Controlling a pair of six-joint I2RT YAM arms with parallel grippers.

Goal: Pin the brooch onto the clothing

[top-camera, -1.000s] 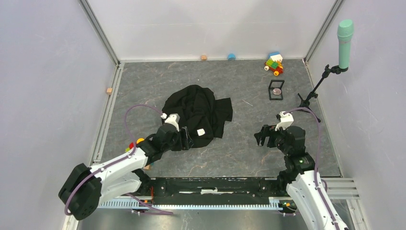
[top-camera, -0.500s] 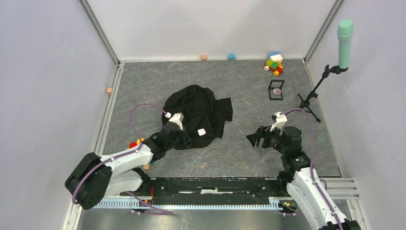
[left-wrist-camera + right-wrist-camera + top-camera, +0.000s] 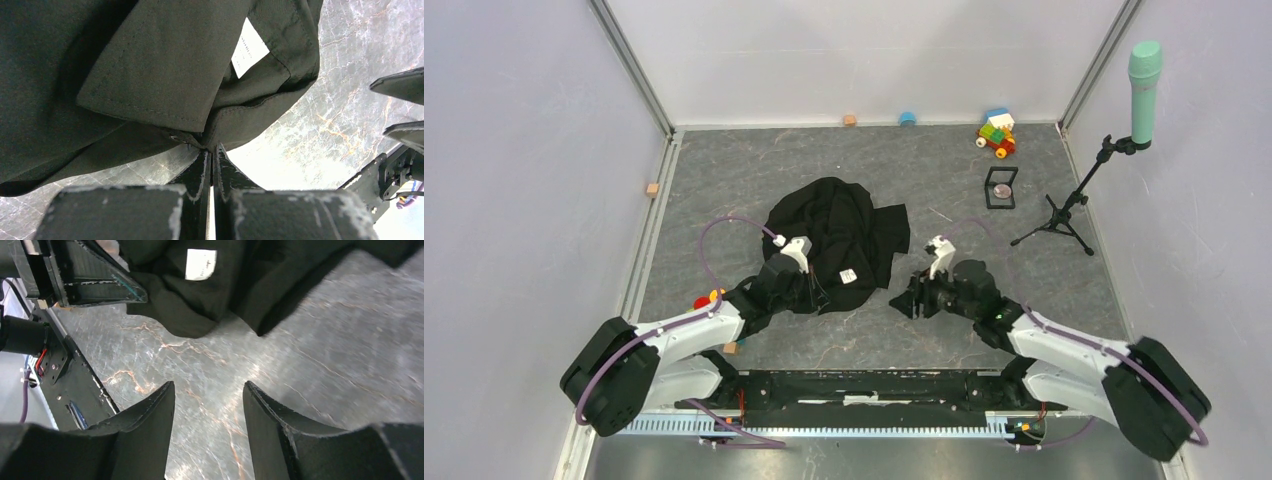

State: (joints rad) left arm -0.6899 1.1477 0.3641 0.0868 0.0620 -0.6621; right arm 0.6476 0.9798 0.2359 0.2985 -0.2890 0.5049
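The clothing (image 3: 839,235), a crumpled black shirt with a white collar label (image 3: 845,276), lies mid-table. My left gripper (image 3: 810,290) is shut on its near hem; in the left wrist view the fingertips pinch a fold of the clothing (image 3: 150,75) at the left gripper (image 3: 210,148), below the label (image 3: 250,47). My right gripper (image 3: 914,298) hovers open just right of the shirt's near edge, with only bare table between its jaws, as the right wrist view shows for the right gripper (image 3: 209,385) and the clothing (image 3: 225,285). The brooch (image 3: 1002,190), a small pale disc, rests in a black square frame (image 3: 1001,201) at the back right.
A microphone on a tripod stand (image 3: 1074,200) stands at the right edge. Coloured toy blocks (image 3: 996,133) sit at the back right, small blocks (image 3: 850,120) lie along the back wall, and one block (image 3: 653,189) on the left rail. A red-yellow object (image 3: 709,297) lies by my left arm.
My left gripper has closed on the shirt's near hem. My right arm has swung left across the table toward the shirt, its jaws narrowing somewhat.
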